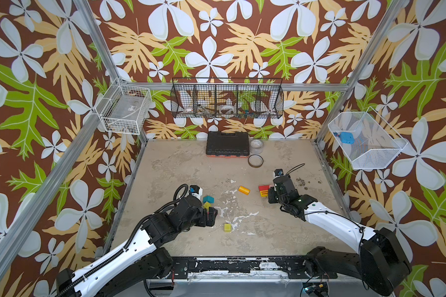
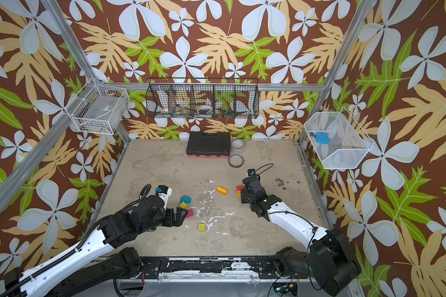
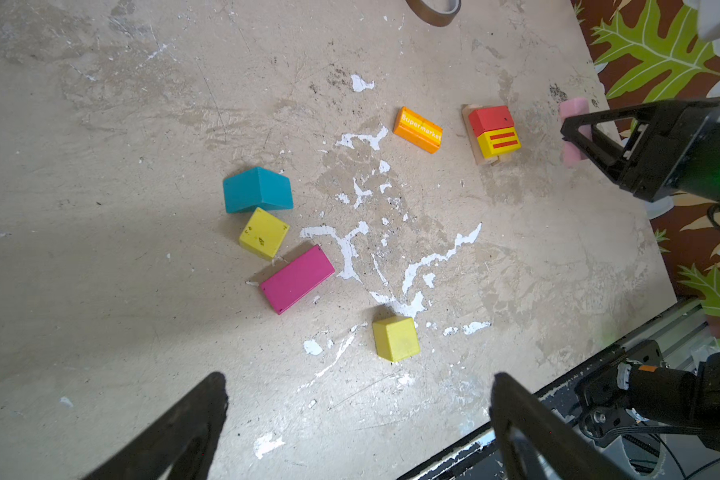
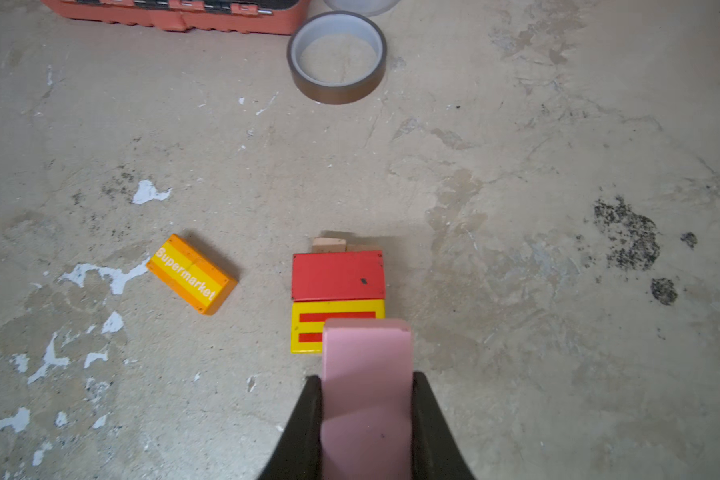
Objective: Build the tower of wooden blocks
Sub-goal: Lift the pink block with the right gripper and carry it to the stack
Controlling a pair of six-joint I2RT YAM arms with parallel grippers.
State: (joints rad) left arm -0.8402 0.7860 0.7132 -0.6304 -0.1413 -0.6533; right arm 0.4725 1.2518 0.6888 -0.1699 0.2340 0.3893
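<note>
Pink block (image 4: 366, 353) sits clamped in right end effector (image 4: 366, 378); left end effector (image 3: 358, 378) gapes.

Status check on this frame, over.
Left gripper open, empty. Right gripper shut on pink block, near red block, yellow block on tan planks. Orange block lies apart.

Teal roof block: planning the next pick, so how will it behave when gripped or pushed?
The teal roof block looks like rigid painted wood. Its sloped faces meet at a ridge, so jaws closing on them may slip; the flat ends seem safer. Lying ridge up, it should slide, not roll, perhaps nudging the yellow-green cube beside it.
</note>
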